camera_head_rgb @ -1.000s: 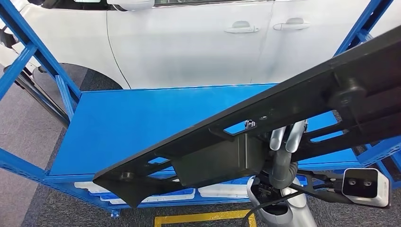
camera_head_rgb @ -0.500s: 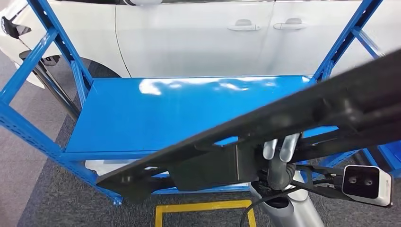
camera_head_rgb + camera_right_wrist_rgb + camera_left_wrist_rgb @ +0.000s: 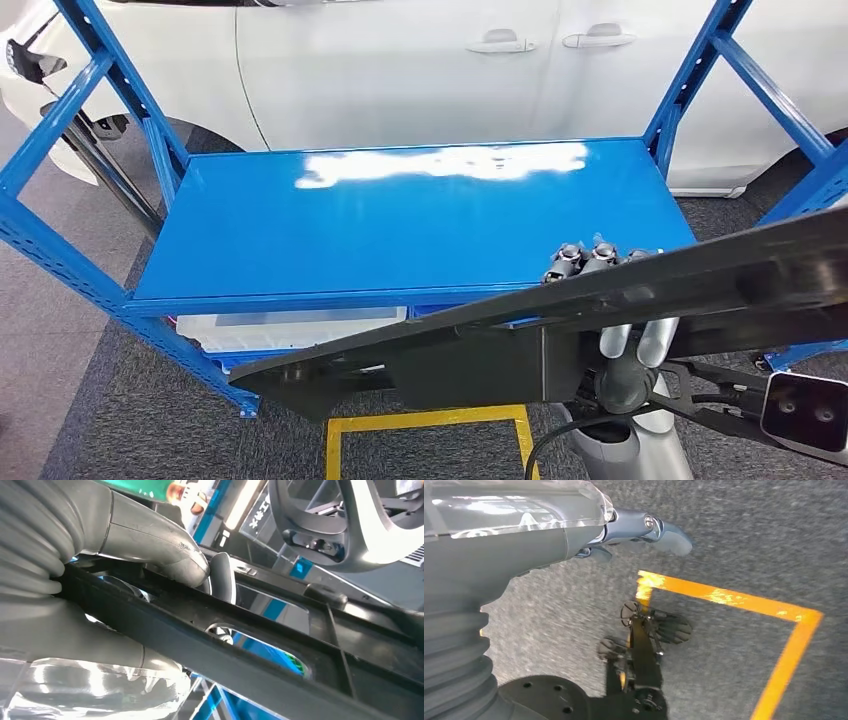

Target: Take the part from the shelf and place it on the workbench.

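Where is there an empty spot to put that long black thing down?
The blue shelf top is bare from its left posts to its right posts, with the white car behind. It is crowded only at the front right corner, where the right robot hand holds the long black part across the shelf's front edge. White trays fill the level below.

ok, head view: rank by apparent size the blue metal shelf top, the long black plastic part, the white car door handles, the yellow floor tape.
1. Blue metal shelf top
2. Long black plastic part, though it sits nearer the camera, so this is unsure
3. Yellow floor tape
4. White car door handles, smallest
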Controlling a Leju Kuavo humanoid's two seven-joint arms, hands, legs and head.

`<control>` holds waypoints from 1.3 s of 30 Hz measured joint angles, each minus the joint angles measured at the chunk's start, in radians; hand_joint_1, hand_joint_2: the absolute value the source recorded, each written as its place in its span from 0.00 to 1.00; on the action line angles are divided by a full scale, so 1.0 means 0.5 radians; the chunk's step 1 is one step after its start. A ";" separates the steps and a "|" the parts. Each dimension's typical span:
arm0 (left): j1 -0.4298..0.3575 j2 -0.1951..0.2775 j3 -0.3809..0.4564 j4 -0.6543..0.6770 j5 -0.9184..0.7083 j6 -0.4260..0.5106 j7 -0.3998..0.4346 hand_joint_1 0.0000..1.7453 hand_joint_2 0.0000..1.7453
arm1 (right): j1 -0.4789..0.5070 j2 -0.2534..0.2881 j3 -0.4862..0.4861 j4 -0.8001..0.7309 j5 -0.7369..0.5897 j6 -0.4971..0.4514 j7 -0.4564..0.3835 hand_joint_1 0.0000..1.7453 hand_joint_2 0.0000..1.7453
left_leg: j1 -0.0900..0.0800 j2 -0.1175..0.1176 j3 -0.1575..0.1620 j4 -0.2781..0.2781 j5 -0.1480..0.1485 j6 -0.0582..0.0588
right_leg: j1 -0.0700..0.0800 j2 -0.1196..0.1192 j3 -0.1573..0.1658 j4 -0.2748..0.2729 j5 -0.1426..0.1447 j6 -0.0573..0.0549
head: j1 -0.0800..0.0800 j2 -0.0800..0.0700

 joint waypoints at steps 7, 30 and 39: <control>0.014 0.028 -0.002 0.005 0.030 0.019 0.200 0.00 1.00 | 0.088 0.036 -0.188 -0.074 0.045 0.103 0.002 1.00 1.00 | 0.003 -0.006 0.183 0.251 -0.271 -0.023 | 0.017 -0.017 -0.300 0.005 0.259 -0.064 | -0.001 0.000; 0.091 0.066 -0.003 0.022 0.031 0.059 0.142 0.00 1.00 | 0.315 0.194 -0.618 -0.133 0.094 0.465 0.001 1.00 1.00 | 0.005 0.005 -0.078 0.135 -0.155 -0.041 | -0.013 -0.022 -0.021 -0.042 0.064 -0.070 | -0.001 0.000; 0.075 0.080 -0.016 0.023 0.032 0.060 0.143 0.00 1.00 | 0.364 0.262 -0.706 -0.138 0.093 0.583 0.001 1.00 1.00 | -0.003 0.005 0.328 0.061 -0.291 -0.025 | 0.005 -0.028 -0.300 0.015 0.255 -0.047 | -0.001 0.000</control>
